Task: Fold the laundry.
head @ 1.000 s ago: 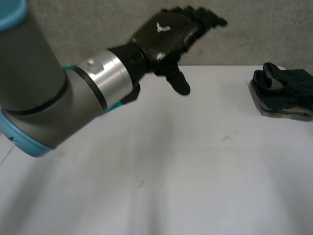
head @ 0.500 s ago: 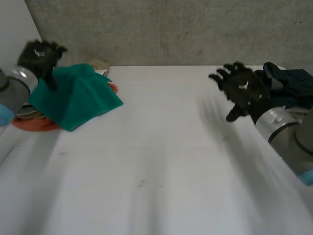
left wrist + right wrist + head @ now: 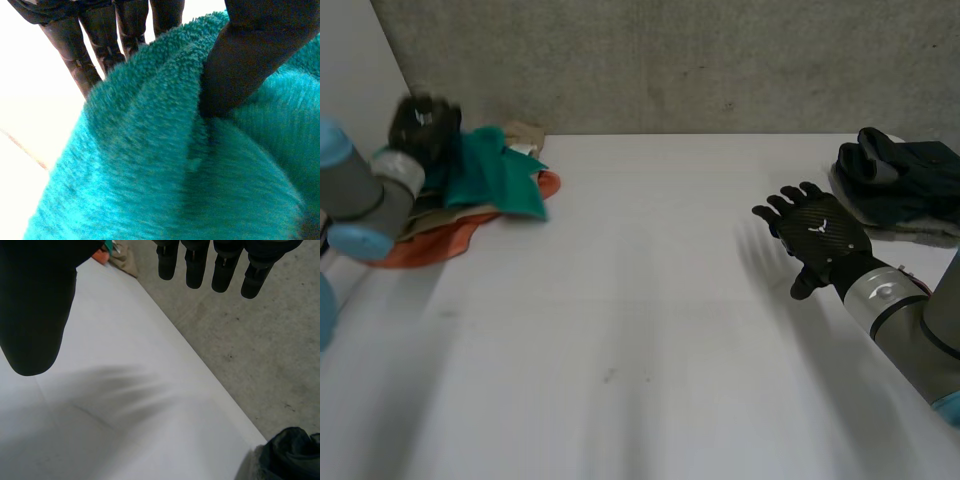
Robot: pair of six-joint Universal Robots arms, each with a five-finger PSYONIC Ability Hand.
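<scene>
While the left hand [image 3: 250, 55] pinches the teal towel [image 3: 150, 165] between thumb and fingers [image 3: 95, 55], right hand [image 3: 820, 240] hovers, fingers spread apart

1. A white table [image 3: 650, 300] fills the scene from the near edge to the far wall. Its top is smooth and matt.
2. A grey wall [image 3: 670, 60], rough like concrete and flecked with small dark specks, stands along the table's far edge.
3. At the far left, a plain white panel [image 3: 348, 70] meets the grey wall along a slanted seam.
4. The light is soft and even across the tabletop, which looks slightly greyer toward the near side.
5. A small dark mark [image 3: 608, 376] sits on the tabletop near the middle.
6. In the right wrist view, the table [image 3: 125, 390] ends in a straight far edge against the speckled grey wall [image 3: 240, 340].
</scene>
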